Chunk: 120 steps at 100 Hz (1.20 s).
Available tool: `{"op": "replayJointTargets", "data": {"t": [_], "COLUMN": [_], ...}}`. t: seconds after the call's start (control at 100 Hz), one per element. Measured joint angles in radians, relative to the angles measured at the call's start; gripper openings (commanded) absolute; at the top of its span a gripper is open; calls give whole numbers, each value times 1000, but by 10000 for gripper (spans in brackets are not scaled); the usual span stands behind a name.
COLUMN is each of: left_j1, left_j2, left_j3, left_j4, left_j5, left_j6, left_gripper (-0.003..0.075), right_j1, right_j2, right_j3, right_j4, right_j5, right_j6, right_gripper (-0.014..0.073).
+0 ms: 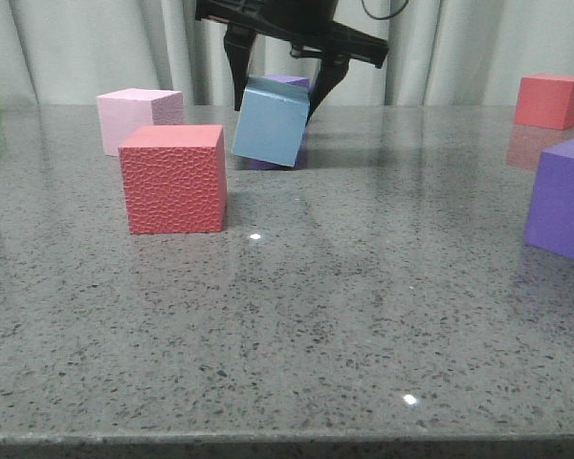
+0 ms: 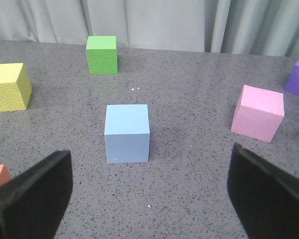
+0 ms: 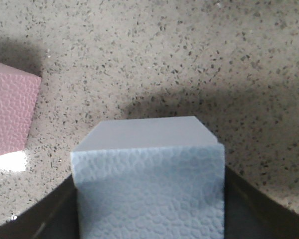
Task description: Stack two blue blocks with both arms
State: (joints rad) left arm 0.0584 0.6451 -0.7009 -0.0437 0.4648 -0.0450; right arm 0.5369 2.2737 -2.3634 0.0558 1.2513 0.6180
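Stretching under everything is the grey speckled desk [image 1: 364,316], carrying scattered cubes. Hanging over its far middle, the right claw [image 1: 275,96] is clamping one blue block [image 1: 271,122] between its two dark fingers [image 1: 237,72], the block tilting and lifted clear of the desk. Sitting forward and to the left of that claw is the red textured cube [image 1: 172,179], with a pink cube [image 1: 139,119] behind it. A purple cube [image 1: 563,198] is resting well off to the claw's right. The left claw [image 2: 149,194] is standing wide open, gripping nothing. The second blue block [image 2: 127,133] is sitting upright on the desk just ahead of its spread fingers [image 2: 32,199], apart from them.
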Motion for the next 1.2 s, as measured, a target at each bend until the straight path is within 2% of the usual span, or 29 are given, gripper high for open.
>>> {"op": "replayJointTargets", "data": {"t": [0.08, 0.19, 0.53, 0.73, 1.03, 1.2], "left_j1": [0, 0, 0, 0, 0, 0], "left_j2": [0, 0, 0, 9, 173, 308], "left_j3": [0, 0, 0, 0, -112, -223], "left_j4": [-2, -2, -2, -2, -4, -4], "left_j5": [0, 0, 0, 0, 78, 106], "left_j6": [0, 0, 0, -2, -6, -6], "left_gripper": [610, 610, 610, 610, 610, 610], "right_j1": [0, 0, 0, 3, 33, 40], "right_j2": [0, 0, 0, -13, -140, -235], "right_j3": [0, 0, -62, -105, -103, -20], "right_j4": [0, 0, -2, -6, -17, -37], "right_j5": [0, 0, 0, 0, 4, 4], "right_j6": [0, 0, -4, -86, -164, -176], "right_gripper": [669, 636, 635, 635, 635, 635]}}
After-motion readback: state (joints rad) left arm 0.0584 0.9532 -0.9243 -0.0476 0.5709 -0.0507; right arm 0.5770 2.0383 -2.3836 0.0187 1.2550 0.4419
